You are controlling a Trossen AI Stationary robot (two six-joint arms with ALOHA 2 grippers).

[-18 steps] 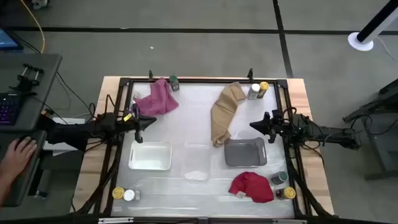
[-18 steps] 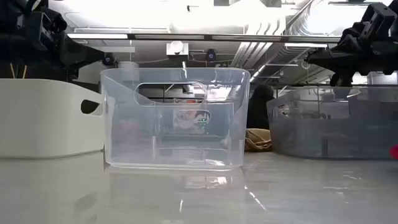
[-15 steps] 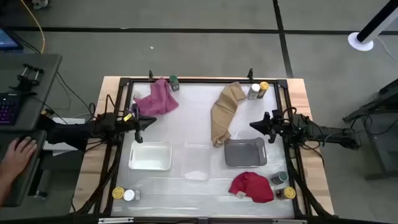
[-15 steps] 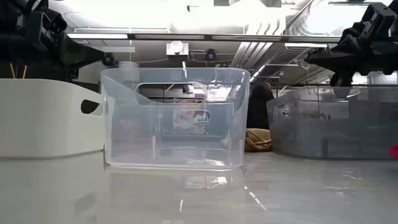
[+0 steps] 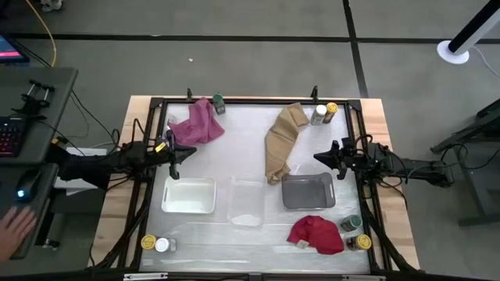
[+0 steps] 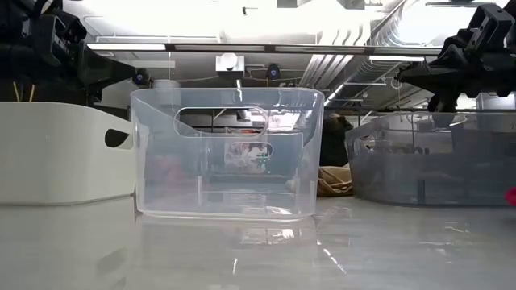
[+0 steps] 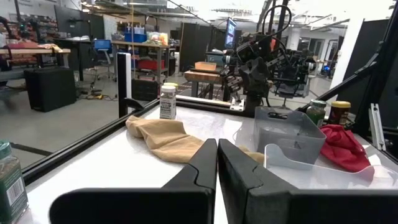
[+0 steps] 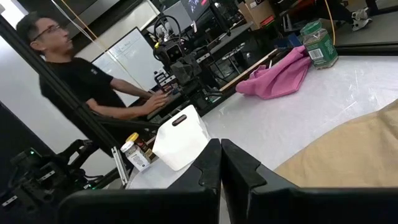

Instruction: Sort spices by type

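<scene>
Both grippers hover shut above the table and hold nothing. My left gripper (image 5: 178, 154) (image 7: 217, 149) is at the left side, between the pink cloth (image 5: 195, 123) and the white tray (image 5: 188, 196). My right gripper (image 5: 319, 156) (image 8: 220, 149) is at the right, beside the tan cloth (image 5: 283, 139). A green-lidded jar (image 5: 219, 103) stands at the far edge. A white-lidded jar (image 5: 317, 115) and a yellow-lidded jar (image 5: 331, 109) stand far right. A yellow-lidded jar (image 5: 148, 242) and a white-lidded jar (image 5: 162, 244) stand near left. A green-lidded jar (image 5: 349, 224) and an amber jar (image 5: 362, 242) stand near right.
A clear tray (image 5: 248, 203) sits between the white tray and the grey tray (image 5: 307, 191). A red cloth (image 5: 316, 234) lies near right. A dark frame (image 5: 258, 100) rims the table. A person (image 8: 81, 81) sits beyond the left side; a hand (image 5: 12, 230) shows there.
Neither arm has moved. The person's hand beside the table's left has drawn back toward the near side, still over the desk.
</scene>
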